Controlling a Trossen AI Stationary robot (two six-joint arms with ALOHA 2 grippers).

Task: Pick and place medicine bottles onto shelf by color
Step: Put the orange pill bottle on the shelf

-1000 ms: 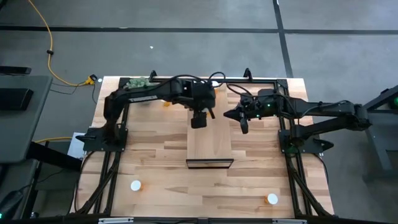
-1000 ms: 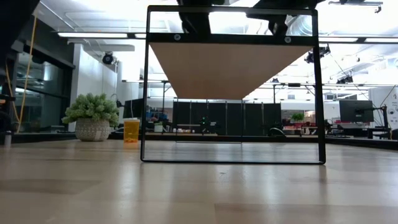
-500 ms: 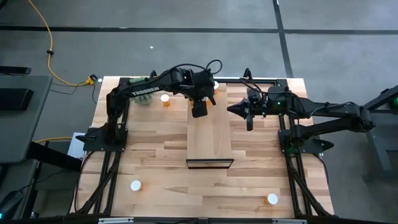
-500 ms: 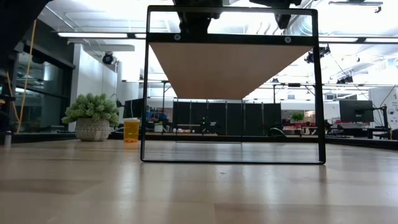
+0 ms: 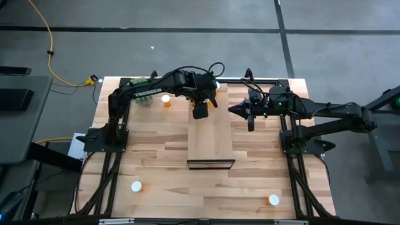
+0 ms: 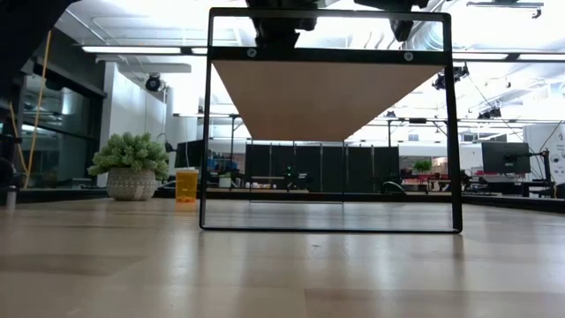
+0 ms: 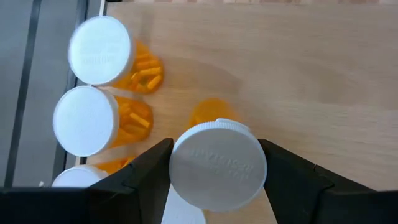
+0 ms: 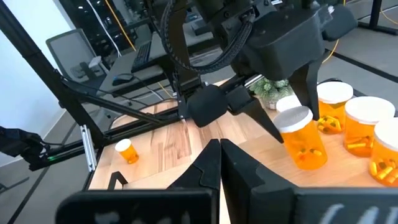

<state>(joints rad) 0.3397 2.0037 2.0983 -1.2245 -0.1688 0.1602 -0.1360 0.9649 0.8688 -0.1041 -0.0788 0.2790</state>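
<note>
The left gripper (image 5: 200,112) hangs over the far end of the shelf (image 5: 210,140), its fingers (image 7: 146,168) closed on either side of a medicine bottle (image 7: 217,163), which it holds upright by the white cap. In the right wrist view this held bottle (image 8: 301,144) sits between the dark fingers just above the pale board, close to the row of bottles already on the shelf (image 8: 364,130). The left wrist view shows three of those standing bottles (image 7: 102,53) lined up along the shelf's edge, just beside the held one and apart from it. The right gripper (image 5: 250,122) hovers off the shelf's right side, over the counter (image 5: 156,162), with its fingers (image 8: 202,171) pressed together and nothing between them. Other bottles stand on the counter: one (image 5: 165,100) near the green plant (image 5: 142,83) at the far left, one (image 5: 135,186) near the front left, and one (image 5: 273,200) near the front right.
</note>
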